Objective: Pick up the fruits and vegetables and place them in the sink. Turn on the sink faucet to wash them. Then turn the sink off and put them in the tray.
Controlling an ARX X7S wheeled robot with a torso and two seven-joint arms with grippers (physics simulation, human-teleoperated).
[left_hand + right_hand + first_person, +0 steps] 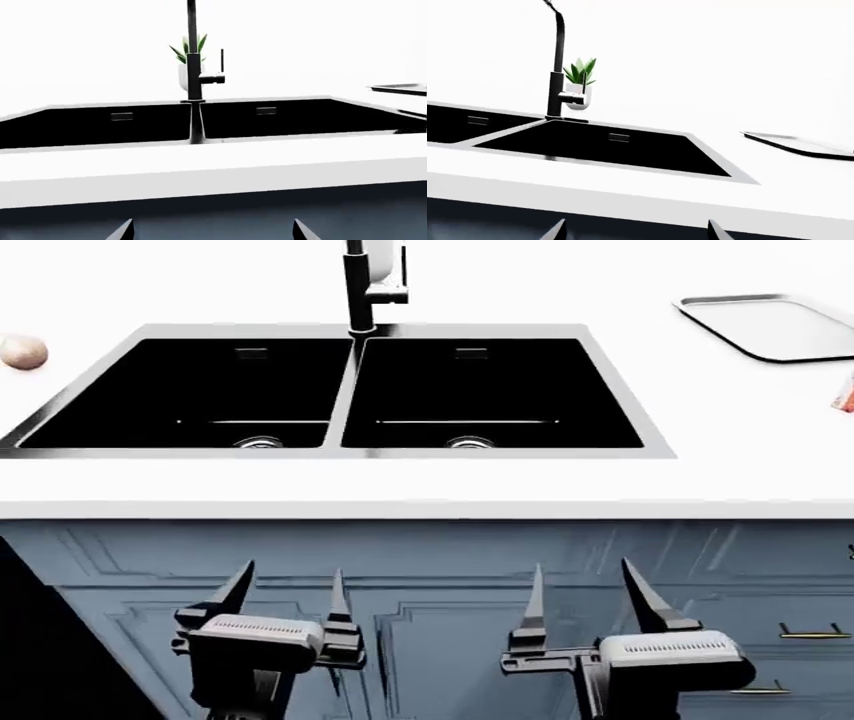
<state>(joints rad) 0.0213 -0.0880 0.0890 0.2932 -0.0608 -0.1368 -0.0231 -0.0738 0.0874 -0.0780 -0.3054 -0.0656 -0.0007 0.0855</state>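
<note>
Both hands, left (284,592) and right (583,590), hang released before the sink (350,390), basins bare; tray (774,328) bare.

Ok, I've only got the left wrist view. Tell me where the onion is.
Observer: The onion lies on the counter, left of the sink, at the head view's left edge.
Operator: Report both pincers.
Observer: The left pincer and right pincer are open and empty, below the counter edge, in front of the cabinet.
Operator: Check the basins.
Observer: Each shows a round steel drain; nothing else is in either.
</note>
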